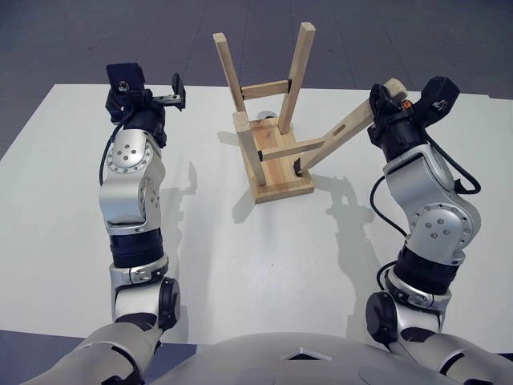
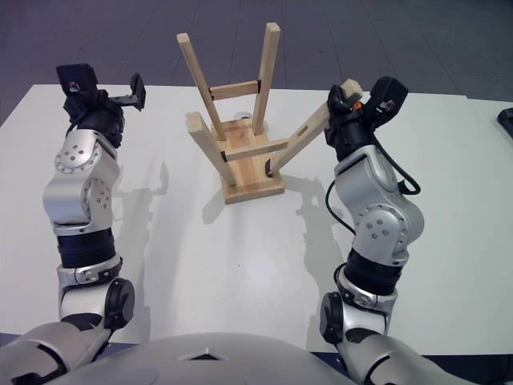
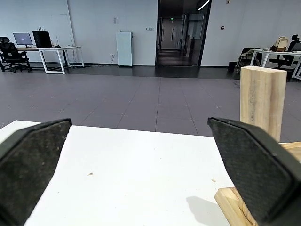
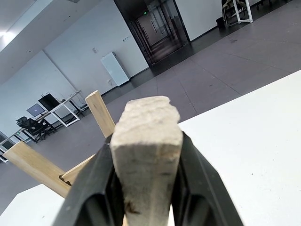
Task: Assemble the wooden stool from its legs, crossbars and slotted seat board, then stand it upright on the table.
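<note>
The stool stands upside down on its seat board [image 1: 282,181] at the middle back of the white table [image 1: 240,265]. Two legs [image 1: 297,74] rise at the back, joined by a crossbar [image 1: 265,90]. A front left leg [image 1: 250,149] carries a second crossbar [image 1: 293,147]. The fourth leg [image 1: 343,129] leans out to the right, its foot near the board's right edge. My right gripper [image 1: 384,101] is shut on its upper end [image 4: 146,136]. Left of the stool, my left gripper [image 1: 173,96] is raised above the table, open and holding nothing, its pads [image 3: 29,165] wide apart.
The table's far edge [image 1: 88,86] runs just behind both grippers, with dark floor beyond. A small black object [image 2: 506,120] lies at the table's right edge. Bare tabletop stretches in front of the stool and between my arms.
</note>
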`<control>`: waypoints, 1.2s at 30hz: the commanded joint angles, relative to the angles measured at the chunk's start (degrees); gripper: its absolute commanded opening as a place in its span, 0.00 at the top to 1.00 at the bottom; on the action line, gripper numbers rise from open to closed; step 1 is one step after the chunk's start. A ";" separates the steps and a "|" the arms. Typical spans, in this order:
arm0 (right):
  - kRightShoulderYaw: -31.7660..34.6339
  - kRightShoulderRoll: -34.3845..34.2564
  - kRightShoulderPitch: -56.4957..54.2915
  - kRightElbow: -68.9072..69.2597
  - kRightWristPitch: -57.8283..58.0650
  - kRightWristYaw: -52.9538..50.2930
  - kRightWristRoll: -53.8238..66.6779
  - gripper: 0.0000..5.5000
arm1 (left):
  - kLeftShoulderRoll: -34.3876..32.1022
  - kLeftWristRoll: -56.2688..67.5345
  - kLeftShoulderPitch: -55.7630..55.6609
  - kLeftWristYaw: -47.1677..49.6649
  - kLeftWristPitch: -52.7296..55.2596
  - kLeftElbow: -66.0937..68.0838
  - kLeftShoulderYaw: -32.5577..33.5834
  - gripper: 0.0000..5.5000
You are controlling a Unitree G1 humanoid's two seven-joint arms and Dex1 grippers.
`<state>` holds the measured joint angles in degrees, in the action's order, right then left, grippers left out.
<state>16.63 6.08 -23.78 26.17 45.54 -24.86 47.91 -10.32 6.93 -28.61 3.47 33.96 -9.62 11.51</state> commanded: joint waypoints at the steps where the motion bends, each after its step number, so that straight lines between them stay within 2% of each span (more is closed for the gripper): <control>1: 0.99 0.02 -1.04 0.44 0.97 -0.32 0.65 0.82 | -0.32 -0.10 -0.46 -0.37 0.59 0.44 -0.21 0.02; 11: 1.26 2.70 0.42 0.06 5.64 0.49 0.07 0.82 | -0.15 -0.43 0.72 0.19 1.03 -0.41 0.25 0.02; 19: -2.06 2.89 -0.28 -1.09 3.24 2.85 -5.13 0.82 | -0.07 -0.38 -0.21 0.02 0.75 0.72 -0.23 0.02; 36: -3.01 6.29 -3.84 -5.16 3.25 10.26 -10.58 0.82 | 0.32 -0.42 0.43 0.50 0.65 0.23 0.00 0.02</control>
<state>13.25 10.66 -26.97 22.13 47.45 -15.05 39.30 -10.02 6.79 -28.39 3.73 34.27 -9.25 11.51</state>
